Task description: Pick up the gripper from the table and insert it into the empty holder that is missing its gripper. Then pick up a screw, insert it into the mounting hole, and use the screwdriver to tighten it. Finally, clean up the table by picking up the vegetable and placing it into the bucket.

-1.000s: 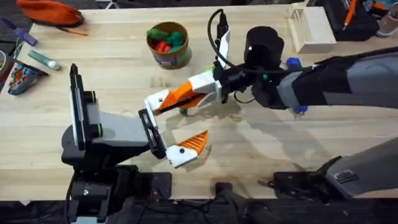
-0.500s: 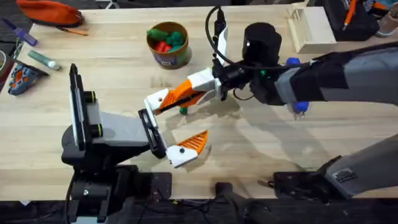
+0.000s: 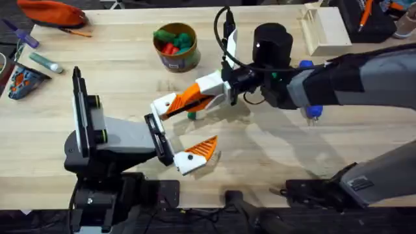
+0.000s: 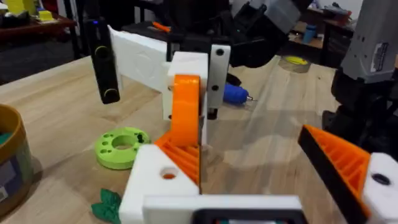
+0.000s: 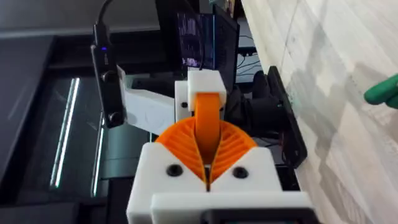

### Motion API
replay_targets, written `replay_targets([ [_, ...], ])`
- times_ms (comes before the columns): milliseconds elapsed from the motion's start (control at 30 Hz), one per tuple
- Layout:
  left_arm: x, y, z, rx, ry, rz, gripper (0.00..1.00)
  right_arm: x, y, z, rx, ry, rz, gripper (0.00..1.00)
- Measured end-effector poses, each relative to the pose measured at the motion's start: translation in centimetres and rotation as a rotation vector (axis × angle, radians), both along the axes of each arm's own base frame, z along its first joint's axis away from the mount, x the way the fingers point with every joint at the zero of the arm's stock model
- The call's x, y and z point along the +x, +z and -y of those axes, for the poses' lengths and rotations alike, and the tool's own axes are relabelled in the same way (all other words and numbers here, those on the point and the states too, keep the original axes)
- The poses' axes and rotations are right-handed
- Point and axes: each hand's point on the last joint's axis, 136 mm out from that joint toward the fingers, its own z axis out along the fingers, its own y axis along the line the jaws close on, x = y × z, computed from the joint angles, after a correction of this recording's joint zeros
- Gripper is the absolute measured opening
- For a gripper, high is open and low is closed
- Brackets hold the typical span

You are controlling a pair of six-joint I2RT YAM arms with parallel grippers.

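The wooden table (image 3: 273,156) is serving as a workbench, with both arms meeting over its middle. The left arm (image 3: 110,140) is lying low and acting as the workpiece: the left gripper (image 4: 249,186) is standing wide open, which is leaving room around its bare side for a part to be brought in. The right arm (image 3: 338,84) is reaching across from the far side so that it is facing that bare side head-on. The tan bucket (image 3: 175,49) is sitting well back from the work, already holding a few toy foods and waiting for the clean-up. The blue screwdriver (image 4: 235,94) is lying on the table under the right arm, untouched, since the screw step is evidently not due yet. The white mount (image 3: 165,104), the left gripper's plain finger with its screw hole facing up, is being held out steady toward the right gripper (image 5: 207,163). That gripper is shut with nothing between its orange ribbed pads and lined up with the mount, the pads' tips appearing to meet the white block. This looks early in the whole job. The lime-green disc (image 4: 121,146) is resting just beyond the mount. The little green vegetable (image 3: 191,116) is lying on the table just beside the meeting grippers, below them and out of the way, waiting its turn.
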Motion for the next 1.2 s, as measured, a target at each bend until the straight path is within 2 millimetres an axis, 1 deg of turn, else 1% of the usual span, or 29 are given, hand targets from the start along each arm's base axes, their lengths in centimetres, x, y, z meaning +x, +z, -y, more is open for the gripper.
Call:
replay_targets([
  [633,0.0,0.0,0.0,0.0,0.0,0.0,0.985,0.01,-0.03,0.0,0.012,0.002,0.04,0.008],
  [1200,0.01,0.0,0.0,0.0,0.0,0.0,0.987,0.05,-0.04,-0.03,0.012,-0.001,0.04,0.008],
])
